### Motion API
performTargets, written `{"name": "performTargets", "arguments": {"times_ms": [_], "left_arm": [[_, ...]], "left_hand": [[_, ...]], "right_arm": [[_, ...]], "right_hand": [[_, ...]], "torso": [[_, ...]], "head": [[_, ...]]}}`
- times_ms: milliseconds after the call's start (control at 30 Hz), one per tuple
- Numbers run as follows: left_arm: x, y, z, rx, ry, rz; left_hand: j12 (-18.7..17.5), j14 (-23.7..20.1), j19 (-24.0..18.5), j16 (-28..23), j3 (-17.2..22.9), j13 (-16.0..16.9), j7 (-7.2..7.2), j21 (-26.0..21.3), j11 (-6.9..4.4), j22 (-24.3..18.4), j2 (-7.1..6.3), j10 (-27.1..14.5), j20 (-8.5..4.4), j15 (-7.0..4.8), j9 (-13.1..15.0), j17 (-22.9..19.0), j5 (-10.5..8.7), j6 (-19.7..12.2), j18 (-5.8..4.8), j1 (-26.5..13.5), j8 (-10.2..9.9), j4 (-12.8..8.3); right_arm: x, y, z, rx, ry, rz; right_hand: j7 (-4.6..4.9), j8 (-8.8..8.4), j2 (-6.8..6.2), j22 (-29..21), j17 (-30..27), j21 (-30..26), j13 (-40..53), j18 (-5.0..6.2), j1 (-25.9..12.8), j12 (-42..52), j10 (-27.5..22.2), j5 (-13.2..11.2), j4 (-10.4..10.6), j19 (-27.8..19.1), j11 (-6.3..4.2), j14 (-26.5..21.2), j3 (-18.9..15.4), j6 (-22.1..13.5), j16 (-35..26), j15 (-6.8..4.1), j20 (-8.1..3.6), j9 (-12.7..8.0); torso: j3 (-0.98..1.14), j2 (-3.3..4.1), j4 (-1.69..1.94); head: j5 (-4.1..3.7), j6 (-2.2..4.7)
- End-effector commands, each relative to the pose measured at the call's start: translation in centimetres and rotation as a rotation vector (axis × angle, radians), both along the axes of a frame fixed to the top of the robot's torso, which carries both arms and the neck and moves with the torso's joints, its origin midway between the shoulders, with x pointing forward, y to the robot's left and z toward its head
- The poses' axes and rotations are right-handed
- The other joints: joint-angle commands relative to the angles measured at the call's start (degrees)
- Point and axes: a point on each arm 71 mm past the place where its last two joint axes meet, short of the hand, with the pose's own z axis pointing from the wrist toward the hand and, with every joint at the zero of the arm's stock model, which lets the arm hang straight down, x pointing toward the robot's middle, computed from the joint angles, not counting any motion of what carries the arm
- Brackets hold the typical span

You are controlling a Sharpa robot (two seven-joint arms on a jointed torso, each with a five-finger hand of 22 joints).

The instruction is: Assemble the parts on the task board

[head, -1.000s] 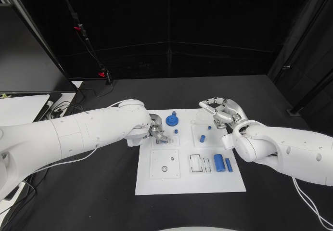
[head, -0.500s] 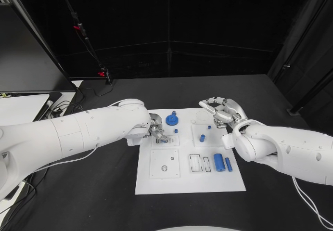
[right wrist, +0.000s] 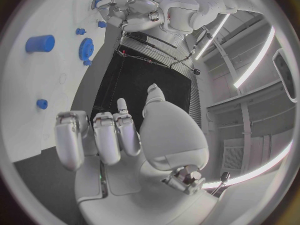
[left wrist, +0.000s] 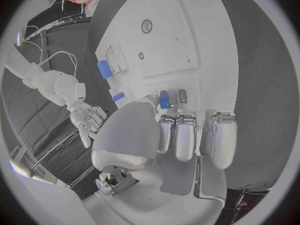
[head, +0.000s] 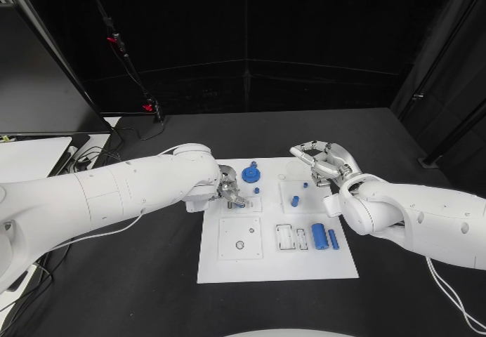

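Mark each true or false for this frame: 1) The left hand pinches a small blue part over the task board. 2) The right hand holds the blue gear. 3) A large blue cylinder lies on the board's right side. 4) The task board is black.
1) True: the left hand pinches a small blue part over the task board.
2) False: the right hand holds nothing; the blue gear sits on the board.
3) True: the large blue cylinder lies there.
4) False: the board is white; the table is black.
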Motion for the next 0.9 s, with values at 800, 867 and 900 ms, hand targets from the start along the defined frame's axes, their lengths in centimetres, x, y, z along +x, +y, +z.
{"name": "performTargets", "arguments": {"times_ms": [800, 867, 900], "left_arm": [[-0.27, -0.43, -0.49, 0.012, 0.025, -0.026], [-0.27, -0.44, -0.49, 0.011, 0.025, -0.025], [-0.27, -0.44, -0.49, 0.011, 0.025, -0.025]], "left_hand": [[0.0, 6.0, 6.0, 0.0, 2.6, 15.0, -1.27, 0.2, 0.43, 15.1, 0.72, 6.0, 0.06, 0.34, -0.1, 15.1, -0.75, 1.0, -0.37, -0.7, -0.4, -2.3], [0.0, 6.0, 6.0, 0.0, 2.7, 15.0, -1.26, 0.2, 0.44, 15.1, 0.73, 6.0, 0.06, 0.35, -0.1, 15.1, -0.77, 1.0, -0.37, -0.7, -0.4, -2.3], [0.0, 6.0, 6.0, 0.0, 2.7, 15.0, -1.26, 0.2, 0.44, 15.1, 0.73, 6.0, 0.07, 0.35, -0.1, 15.1, -0.79, 1.0, -0.37, -0.8, -0.4, -2.3]], "right_arm": [[0.02, 0.14, 0.16, 0.003, -0.009, 0.0], [0.02, 0.14, 0.16, 0.003, -0.009, 0.0], [0.02, 0.14, 0.16, 0.003, -0.009, 0.0]], "right_hand": [[2.94, 0.08, 0.17, 14.0, 15.1, -0.3, 15.1, 0.36, 0.1, 0.2, 5.9, 0.2, 0.5, 3.8, 0.38, 6.1, -0.1, 0.5, 0.1, 0.36, 0.35, -0.2], [2.94, 0.08, 0.17, 14.0, 15.1, -0.3, 15.1, 0.36, 0.1, 0.2, 5.9, 0.2, 0.5, 3.8, 0.38, 6.1, -0.1, 0.5, 0.1, 0.36, 0.35, -0.2], [2.94, 0.08, 0.17, 14.0, 15.1, -0.3, 15.1, 0.36, 0.1, 0.2, 5.9, 0.2, 0.5, 3.8, 0.38, 6.1, -0.1, 0.5, 0.1, 0.36, 0.35, -0.2]], "torso": [[-0.01, 0.02, 0.03], [-0.02, 0.03, 0.01], [-0.02, 0.03, -0.01]], "head": [[-0.01, 0.59], [-0.01, 0.55], [-0.01, 0.54]]}}
